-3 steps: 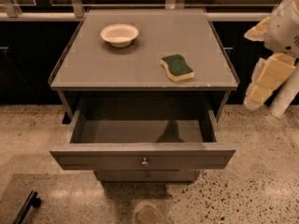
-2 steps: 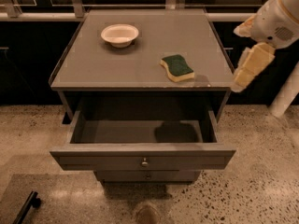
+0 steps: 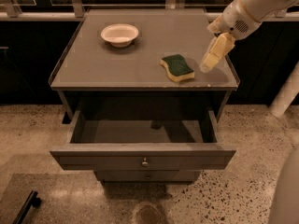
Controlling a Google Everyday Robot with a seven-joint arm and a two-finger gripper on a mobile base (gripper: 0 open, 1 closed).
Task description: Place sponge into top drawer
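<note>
**Gripper over the tabletop's right side, sponge still on top**

Gripper (image 3: 209, 63) hangs above the right part of the cabinet top (image 3: 107, 66), tilted down and to the left. It sits just right of the sponge (image 3: 177, 67) with a gap between them, no contact. It is released, fully open. Nothing is seen in its grasp. Its pale tip is low over the surface near the right edge; no contact with the surface. White arm (image 3: 252, 6) enters from the top right corner.

Counts:
- 1 sponge, green side up over a yellow body, lying flat on the near right of the top, close to the near edge.
- 1 cream bowl (image 3: 120, 33), upright, far left of the top, well apart from the sponge.
- 2 drawer fronts, 1 round metal knob each.

Top drawer (image 3: 93, 160) is pulled out toward the near side, its inside exposed, knob (image 3: 145, 162) at centre of the front. Lower drawer front (image 3: 117, 175) sits just beneath it, narrower, closed, knob (image 3: 147, 176) in line with the upper one.

Sponge is outside the drawer, on the surface above and behind its opening.
</note>
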